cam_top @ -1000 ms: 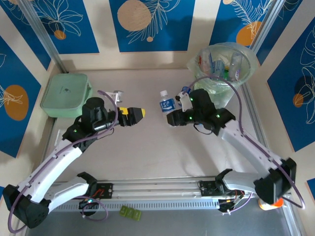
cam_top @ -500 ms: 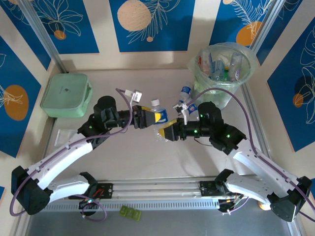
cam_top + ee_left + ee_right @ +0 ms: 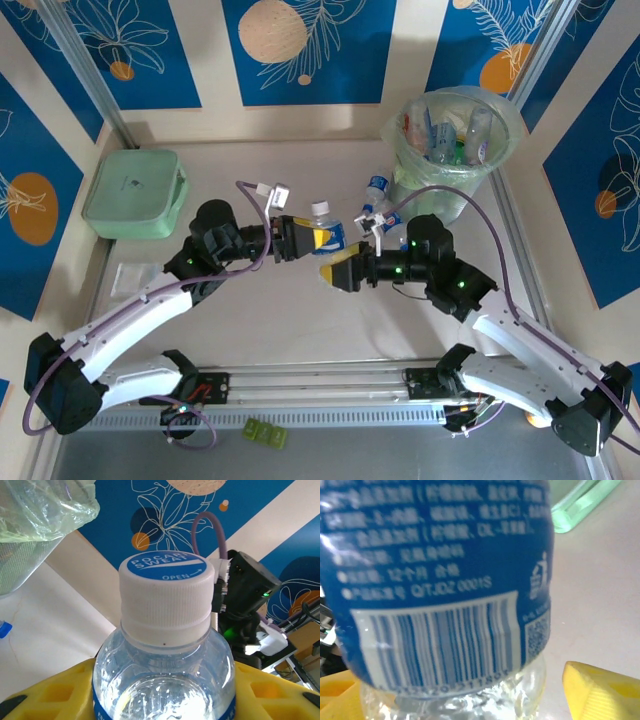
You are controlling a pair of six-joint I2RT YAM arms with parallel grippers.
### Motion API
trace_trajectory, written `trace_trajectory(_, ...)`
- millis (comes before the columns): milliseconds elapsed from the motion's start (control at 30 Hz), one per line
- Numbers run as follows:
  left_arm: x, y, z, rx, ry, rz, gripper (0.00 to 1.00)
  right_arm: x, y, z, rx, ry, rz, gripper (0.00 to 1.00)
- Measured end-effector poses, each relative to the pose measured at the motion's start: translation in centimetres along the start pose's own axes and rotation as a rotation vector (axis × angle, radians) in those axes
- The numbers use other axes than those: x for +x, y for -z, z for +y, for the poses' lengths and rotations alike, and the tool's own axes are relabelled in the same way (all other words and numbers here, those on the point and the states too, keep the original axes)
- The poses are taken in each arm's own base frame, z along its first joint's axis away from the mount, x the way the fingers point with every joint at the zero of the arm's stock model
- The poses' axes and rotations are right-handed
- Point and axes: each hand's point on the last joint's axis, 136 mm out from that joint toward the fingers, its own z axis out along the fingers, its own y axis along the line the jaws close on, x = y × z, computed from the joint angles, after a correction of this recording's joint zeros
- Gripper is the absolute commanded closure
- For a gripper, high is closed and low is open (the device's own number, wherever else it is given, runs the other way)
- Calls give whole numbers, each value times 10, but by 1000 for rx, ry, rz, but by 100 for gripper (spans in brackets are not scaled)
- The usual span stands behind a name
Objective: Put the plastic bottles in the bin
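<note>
Near the middle of the counter (image 3: 270,315) the two arms meet head-on. The left arm stretches from its base at the near left and bends at the elbow, so that its wrist points to the right. The right arm arcs in from the near right with its wrist pointing left.

Bare counter lies open on the near side of both grippers. On the far side of the left arm, well apart, a mint-green lidded box (image 3: 133,193) sits against the left wall. Beyond the right gripper (image 3: 333,272), the bin (image 3: 505,112) stands in the far right corner with several bottles (image 3: 440,135) inside it. A second small bottle (image 3: 377,187) lies just beside the bin's base.

The left gripper (image 3: 308,240) is clamped on a Pocari Sweat bottle (image 3: 330,236). In the left wrist view its yellow fingers (image 3: 47,696) press both sides of the clear body (image 3: 167,645), below the white cap. The bin's pale green bag (image 3: 40,510) shows ahead and to the left.

The right gripper (image 3: 470,700) is spread open. Its yellow fingertips (image 3: 600,690) sit apart on either side of the same bottle's (image 3: 435,580) lower end, and the blue label and barcode are close in front of its camera. The frames do not show whether those fingertips touch the plastic.
</note>
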Motion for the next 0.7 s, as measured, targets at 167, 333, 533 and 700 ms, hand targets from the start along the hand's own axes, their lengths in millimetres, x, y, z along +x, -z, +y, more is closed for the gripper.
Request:
trace_trajectory(167,-2,0,-2,13,10,-13,52,-3,-1,6,-103,-40,-36,26)
trace_trajectory(333,-4,0,-4,20,9,-20,52,-9,5,13,-179,-66,-63,36)
trace_trajectory(533,-5,0,-6,28,29,-23,34,-11,8,16,-197,-62,-67,46)
trace_trajectory(700,-1,3,-8,16,30,-6,10,-12,10,10,-141,-77,-70,51)
